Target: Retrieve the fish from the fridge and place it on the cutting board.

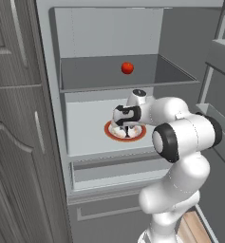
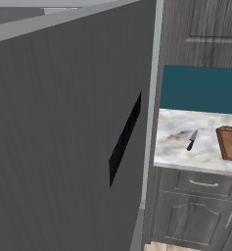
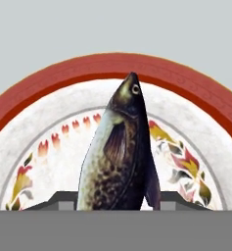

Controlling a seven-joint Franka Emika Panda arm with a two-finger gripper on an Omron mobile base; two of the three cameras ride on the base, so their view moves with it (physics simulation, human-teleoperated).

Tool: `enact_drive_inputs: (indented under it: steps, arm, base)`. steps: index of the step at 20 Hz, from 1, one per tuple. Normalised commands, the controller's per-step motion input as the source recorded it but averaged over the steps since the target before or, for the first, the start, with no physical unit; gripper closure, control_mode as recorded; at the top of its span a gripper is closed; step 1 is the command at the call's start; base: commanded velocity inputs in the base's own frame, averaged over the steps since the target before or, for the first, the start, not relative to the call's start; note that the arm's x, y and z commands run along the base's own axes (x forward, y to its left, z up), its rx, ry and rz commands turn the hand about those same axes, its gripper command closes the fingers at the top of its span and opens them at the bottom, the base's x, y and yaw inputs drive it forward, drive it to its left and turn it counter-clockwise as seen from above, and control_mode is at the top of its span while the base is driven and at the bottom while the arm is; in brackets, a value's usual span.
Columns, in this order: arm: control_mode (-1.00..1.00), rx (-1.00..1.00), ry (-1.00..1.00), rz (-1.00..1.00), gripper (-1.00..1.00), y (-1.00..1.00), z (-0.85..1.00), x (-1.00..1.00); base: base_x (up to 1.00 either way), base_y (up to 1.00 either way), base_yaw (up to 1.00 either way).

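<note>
SETTING: domestic kitchen | EVIDENCE: open fridge [image 1: 54,95] with flat shelves and a drawer; dark grey wood-grain cabinets [image 2: 196,213]; marble countertop [image 2: 171,147] bearing a knife [image 2: 192,140] and cutting board [image 2: 230,143]; teal backsplash [image 2: 200,90]

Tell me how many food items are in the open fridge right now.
2. A small round red tomato sits on the upper shelf, and a slender dark grey-silver fish lies on the red-rimmed white round plate on the shelf below. The arm may hide others.
</note>
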Motion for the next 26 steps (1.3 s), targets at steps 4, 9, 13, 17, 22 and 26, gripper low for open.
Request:
enact_drive_inputs:
  steps: [4,9,13,17,22,26]
  arm:
    - [-1.00,0.00,-0.01,0.00,1.00,0.00,0.00,-0.01]
    - [-1.00,0.00,-0.07,0.00,1.00,0.00,0.00,-0.18]
    - [-1.00,0.02,-0.13,0.00,1.00,-0.07,-0.01,-0.16]
    - [-1.00,0.02,-0.10,0.00,1.00,-0.13,0.00,-0.28]
    - [-1.00,0.00,-0.01,0.00,1.00,-0.12,0.12,-0.36]
    - [-1.00,0.00,0.00,0.00,1.00,0.00,0.26,-0.28]
  base:
    - [0.00,0.00,0.00]
    - [0.00,0.00,0.00]
    - [0.00,0.00,0.00]
    - [0.00,0.00,0.00]
    - [0.00,0.00,0.00]
    - [0.00,0.00,0.00]
